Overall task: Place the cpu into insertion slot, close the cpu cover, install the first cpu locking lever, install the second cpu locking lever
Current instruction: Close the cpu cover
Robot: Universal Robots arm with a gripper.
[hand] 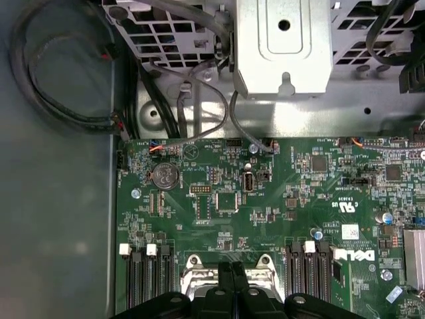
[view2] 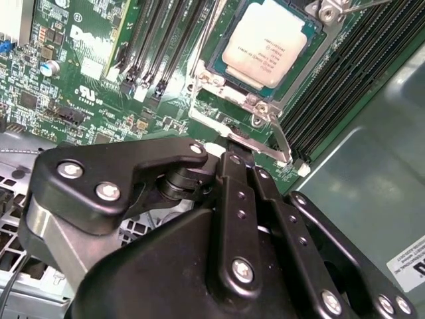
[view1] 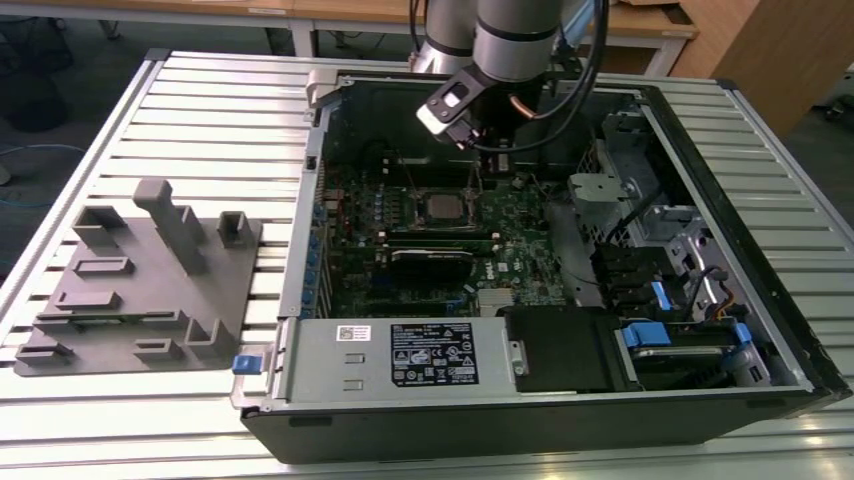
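Observation:
The cpu (view2: 265, 43), a pale square chip, lies flat in the insertion slot (view2: 214, 64) on the green board; in the exterior view the cpu (view1: 445, 208) sits mid-board. The silver cpu cover (view2: 255, 101) stands open at the socket's edge. A thin silver locking lever (view2: 280, 138) runs beside the socket, right next to my fingertips. My gripper (view2: 242, 156) is shut, its black fingers pressed together with nothing visible between them. It hovers at the socket's edge in both wrist views, gripper (hand: 232, 271), and just behind the socket in the exterior view, gripper (view1: 497, 165).
Long black memory slots (view2: 166, 40) flank the socket on both sides. A grey drive bracket (view1: 601, 190) and cables (hand: 60, 80) crowd the case near the arm. The power supply (view1: 400, 355) fills the case front. A grey fixture (view1: 134, 280) lies on the slatted table, at the exterior view's left.

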